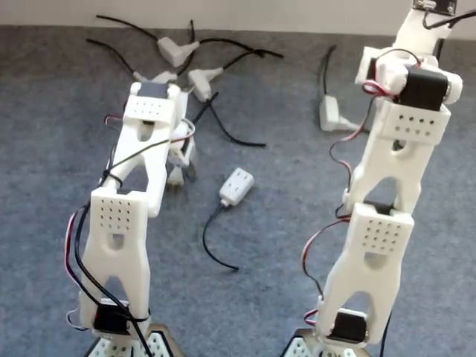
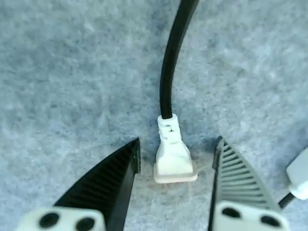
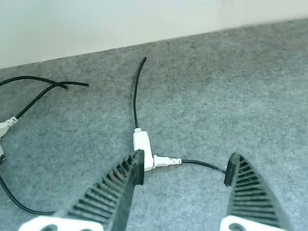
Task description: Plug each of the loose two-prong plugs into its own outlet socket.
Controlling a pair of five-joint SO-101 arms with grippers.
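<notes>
At nine o'clock from the unfilled white boxy outlet socket (image 1: 236, 186), the left gripper (image 2: 178, 144), jaws wide and empty, straddles a loose white two-prong plug (image 2: 174, 161).

Bench (image 1: 44, 186) layout
Outlet block (image 1: 236, 186) centre; plugged-in plugs (image 1: 175, 50) back left; one plug (image 2: 174, 154) between the left fingers (image 2: 115, 178).

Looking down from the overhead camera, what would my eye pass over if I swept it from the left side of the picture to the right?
left arm → outlet socket block, lying on the carpet with its black cord trailing toward the camera → right arm
</notes>
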